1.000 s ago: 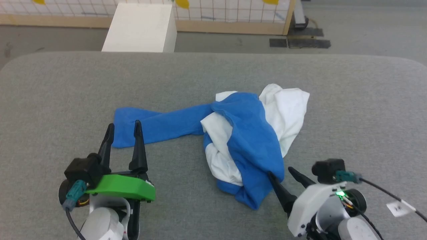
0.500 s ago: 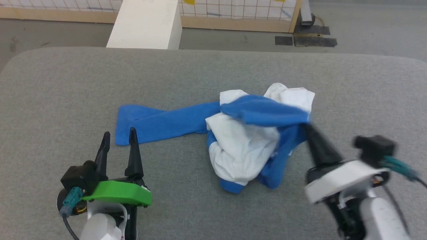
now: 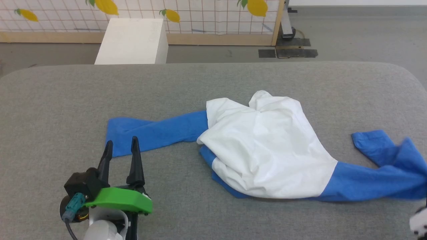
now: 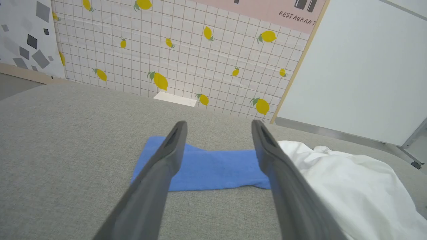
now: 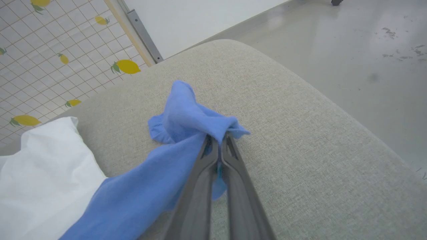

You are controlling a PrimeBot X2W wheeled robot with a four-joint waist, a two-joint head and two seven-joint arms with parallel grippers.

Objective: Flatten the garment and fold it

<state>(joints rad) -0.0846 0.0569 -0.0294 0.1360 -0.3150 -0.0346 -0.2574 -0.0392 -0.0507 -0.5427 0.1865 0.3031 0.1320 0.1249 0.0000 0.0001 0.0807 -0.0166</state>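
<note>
Right gripper (image 5: 218, 139) clamping a blue sleeve (image 5: 186, 116) — left gripper (image 3: 120, 144) gaping.
The right arm is reaching out by the gray table's (image 3: 50, 100) right edge; the garment (image 3: 267, 150) is lying across the middle, left fingers pointing at its other sleeve (image 3: 150, 131).

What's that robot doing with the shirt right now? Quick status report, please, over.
Right claw shut on the garment, at one blue sleeve. Left claw open, empty, near the other sleeve. White body crumpled on grey table.

Blurred, edge-cut garment (image 3: 267, 150) sleeve tip (image 3: 407, 154).
</note>
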